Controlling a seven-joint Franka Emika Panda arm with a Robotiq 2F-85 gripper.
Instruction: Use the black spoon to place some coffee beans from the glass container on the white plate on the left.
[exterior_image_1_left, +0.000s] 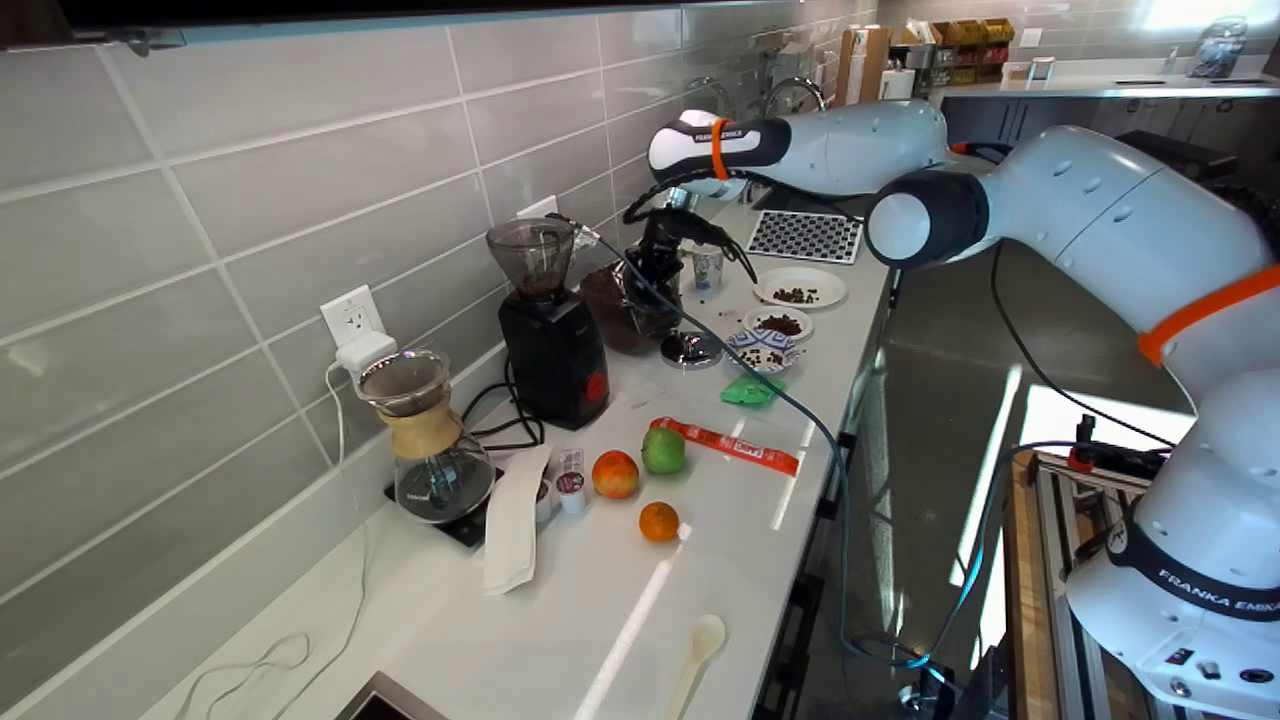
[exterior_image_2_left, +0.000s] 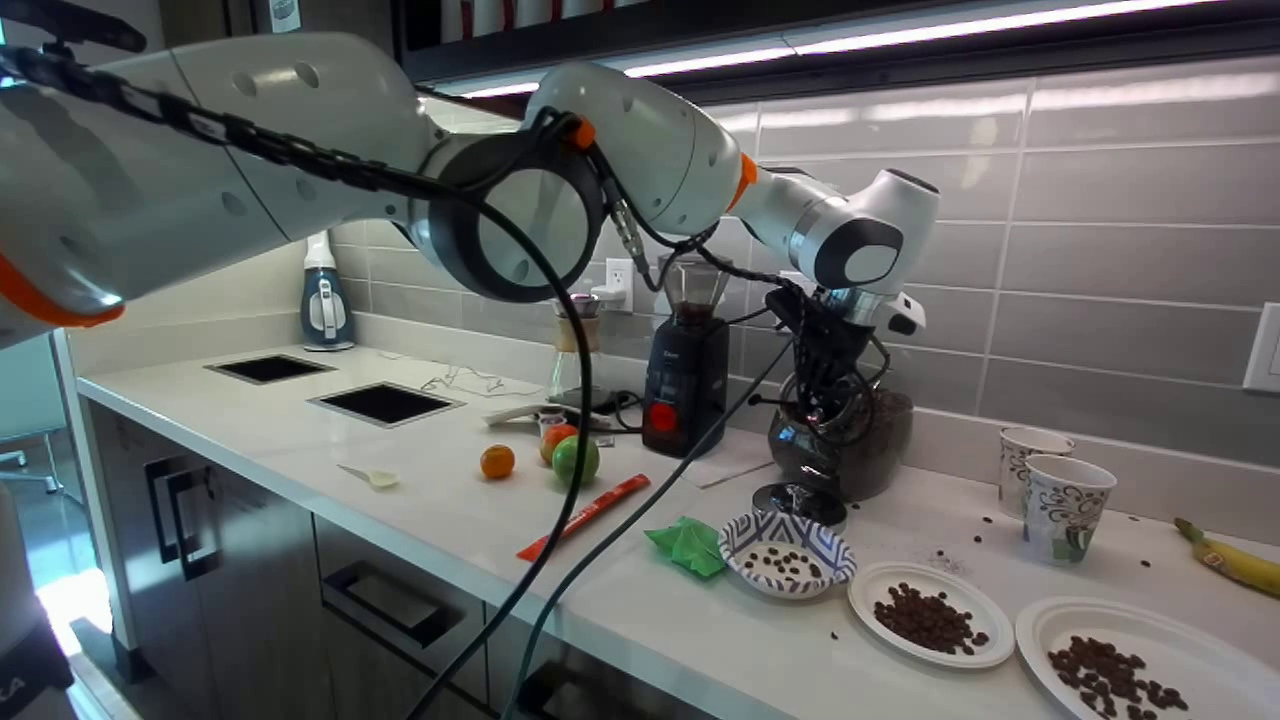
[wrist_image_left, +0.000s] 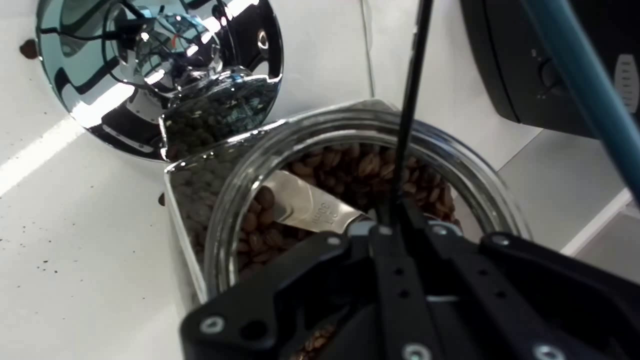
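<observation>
Now we have the tool (wrist_image_left: 393, 215) right over the coffee beans (wrist_image_left: 367, 165)

Nearest to us in the wrist view, the tool is pinched tight on a thin dark rod, which we take to be the black spoon (wrist_image_left: 410, 95). Its long axis runs from the grip across the rim of the glass container (wrist_image_left: 240, 195) and out between the mirrored lid (wrist_image_left: 175, 55) and the grinder (wrist_image_left: 520, 60). Its scooping end is hidden from us, so we cannot tell whether it touches the beans.

The next move turns on this: the container's round mouth lies just below the tool, with the beans down inside. A steel scoop (wrist_image_left: 320, 205) shares that mouth, just beside the grip, and we judge that it could foul the dip.

The spoon looks slim and plain black, with a faint glint; the beans are warm brown, some with a pale crease.

Farther off, on the tabletop (exterior_image_2_left: 420, 500) in an exterior view, we see the smaller white plate (exterior_image_2_left: 975, 598), which we take for the one on the left, between a patterned bowl (exterior_image_2_left: 795, 525) and the larger white plate (exterior_image_2_left: 1220, 665). Both plates bear brown pieces (exterior_image_2_left: 925, 617).
</observation>
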